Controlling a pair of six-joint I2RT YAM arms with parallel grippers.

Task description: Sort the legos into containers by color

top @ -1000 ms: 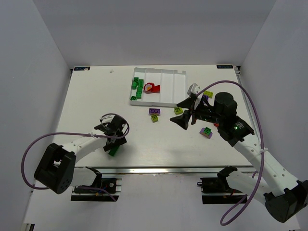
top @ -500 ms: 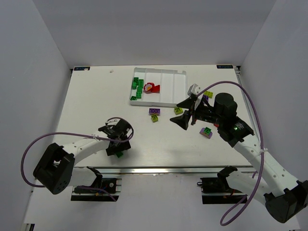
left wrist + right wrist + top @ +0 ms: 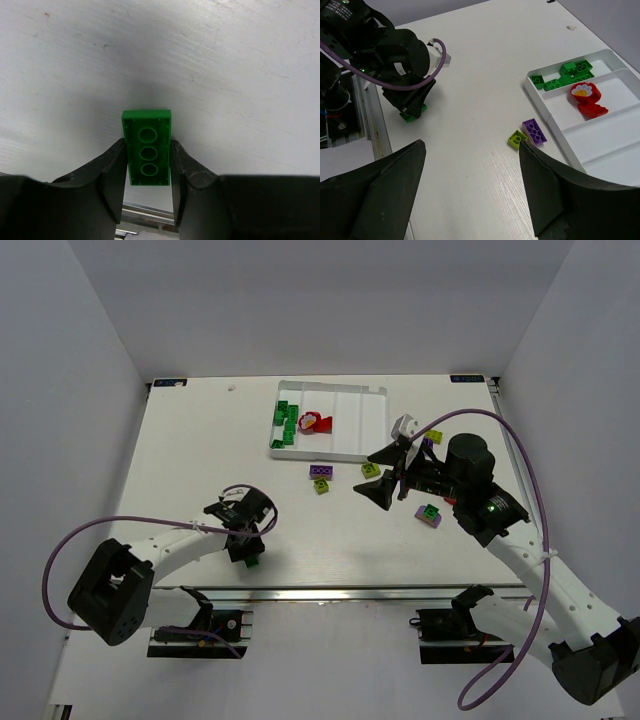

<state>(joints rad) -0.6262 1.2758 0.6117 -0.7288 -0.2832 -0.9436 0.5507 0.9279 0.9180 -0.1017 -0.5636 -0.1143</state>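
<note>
My left gripper (image 3: 147, 145) is down at the table near its front edge, and both fingers press the long sides of a green lego (image 3: 147, 152) that lies flat; from above the gripper (image 3: 247, 543) covers most of it (image 3: 252, 561). My right gripper (image 3: 378, 475) hangs open and holds nothing, right of a purple lego (image 3: 321, 471) and a yellow-green lego (image 3: 322, 486). The white tray (image 3: 362, 430) at the back holds several green legos (image 3: 285, 420) in its leftmost compartment and a red piece (image 3: 318, 423) in the one beside it.
More loose legos lie near the right arm: a yellow-green one (image 3: 369, 469), a purple one with a green top (image 3: 429, 514), and a yellow-green and purple pair (image 3: 432, 438). The metal rail of the table's front edge (image 3: 330, 593) runs close to my left gripper.
My left gripper came toward the front edge over the green lego, and its fingers narrowed onto the brick's sides. The right arm has not moved.
</note>
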